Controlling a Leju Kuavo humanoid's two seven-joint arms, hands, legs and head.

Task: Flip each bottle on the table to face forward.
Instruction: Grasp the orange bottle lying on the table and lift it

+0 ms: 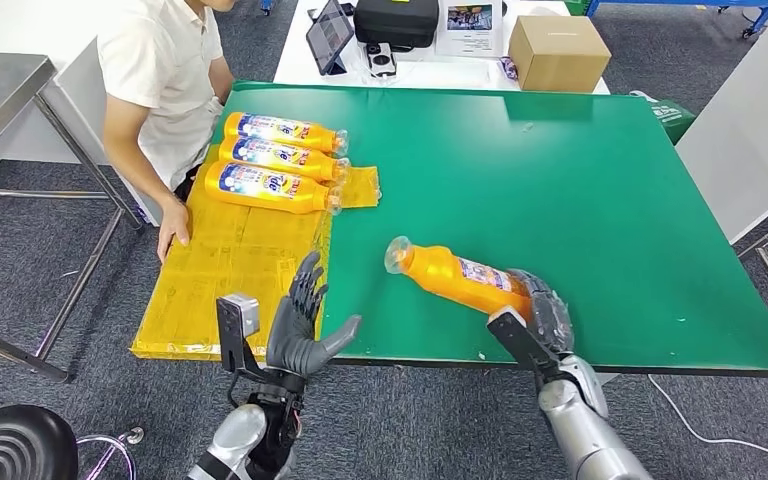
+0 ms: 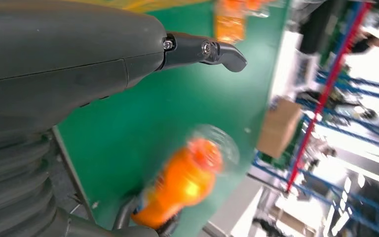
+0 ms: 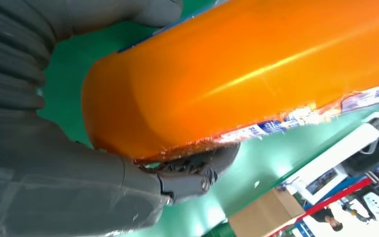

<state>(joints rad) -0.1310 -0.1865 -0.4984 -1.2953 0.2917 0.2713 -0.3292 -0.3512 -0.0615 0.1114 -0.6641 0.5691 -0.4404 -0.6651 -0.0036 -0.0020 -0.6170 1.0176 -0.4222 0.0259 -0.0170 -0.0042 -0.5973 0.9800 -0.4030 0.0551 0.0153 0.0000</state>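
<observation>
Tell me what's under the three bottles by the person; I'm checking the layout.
The three bottles lie on a yellow mat spread over the green table. Whatever sits beneath the mat is covered and can't be seen.

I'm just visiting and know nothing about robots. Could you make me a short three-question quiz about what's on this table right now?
1. True or false: the right hand grips an orange bottle.
2. How many bottles lie together on the yellow mat? A) two B) three C) five
3. Fill in: the left hand is open and holds ____.

Key:
1. True; it holds the bottle's base end, cap pointing toward the mat.
2. B; the three bottles lie side by side near the person.
3. Nothing.
</observation>
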